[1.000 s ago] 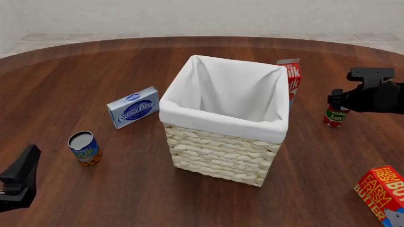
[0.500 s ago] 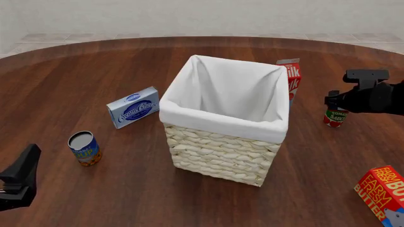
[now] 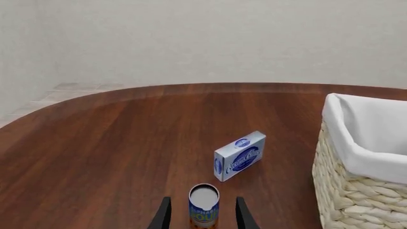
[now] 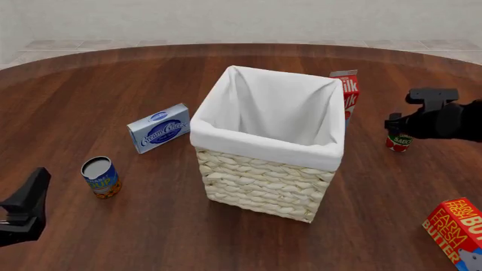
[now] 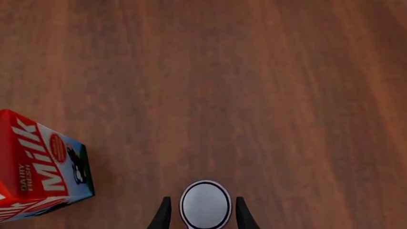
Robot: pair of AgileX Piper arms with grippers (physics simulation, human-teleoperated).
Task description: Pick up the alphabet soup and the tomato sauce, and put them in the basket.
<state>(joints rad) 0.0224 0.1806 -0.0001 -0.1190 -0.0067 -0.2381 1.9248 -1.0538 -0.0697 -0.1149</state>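
The small red-and-green tomato sauce can (image 4: 398, 141) stood at the tall wicker basket's (image 4: 260, 180) three o'clock, between the right gripper's (image 5: 200, 213) spread jaws – hard, round and likely slippery, so best squeezed around its middle – while the left gripper's (image 3: 200, 214) jaws were spread too.

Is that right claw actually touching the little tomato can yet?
Apart. In the right wrist view the tomato sauce sits between the right gripper's fingers, with slivers of table visible on both sides.

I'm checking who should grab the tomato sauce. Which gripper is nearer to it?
The right. The right gripper hovers directly over the tomato sauce, fingers straddling its top. The left gripper is across the table, on the far side of the basket, lined up with the alphabet soup.
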